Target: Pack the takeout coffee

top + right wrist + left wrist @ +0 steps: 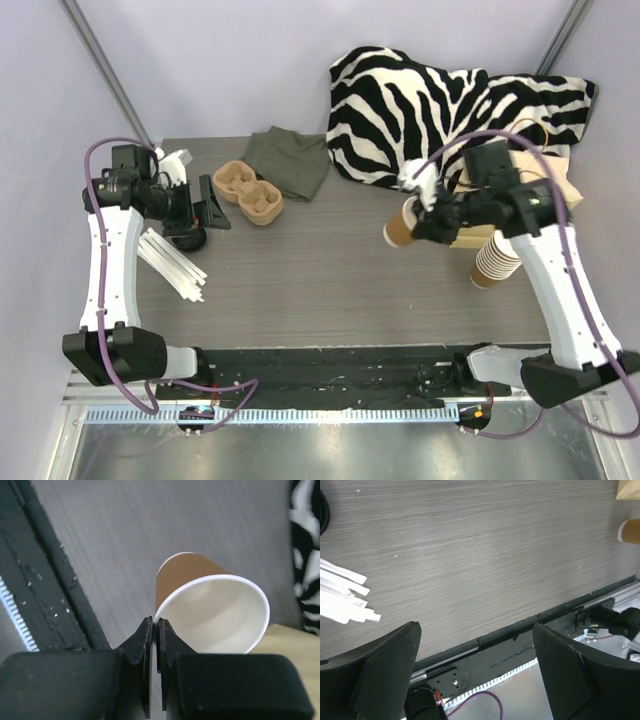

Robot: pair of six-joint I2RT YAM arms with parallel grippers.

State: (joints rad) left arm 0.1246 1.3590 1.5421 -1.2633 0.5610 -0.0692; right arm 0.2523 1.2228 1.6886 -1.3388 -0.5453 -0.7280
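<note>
Lidless paper cup point(210, 605) pinched by its thin rim in the right pincer point(156, 622), could slip; left pincer point(475, 630) apart, empty.

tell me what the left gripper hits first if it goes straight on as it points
Most likely the bare table top, close to its front edge; the open left gripper has nothing between its jaws. Depth is unclear.

Both the left arm point(103, 265) and right arm point(563, 290) have white tubular links, black joint housings and bases, looping purple cables point(87, 165), and chunky matte black wedge-shaped fingers point(382, 672).
</note>
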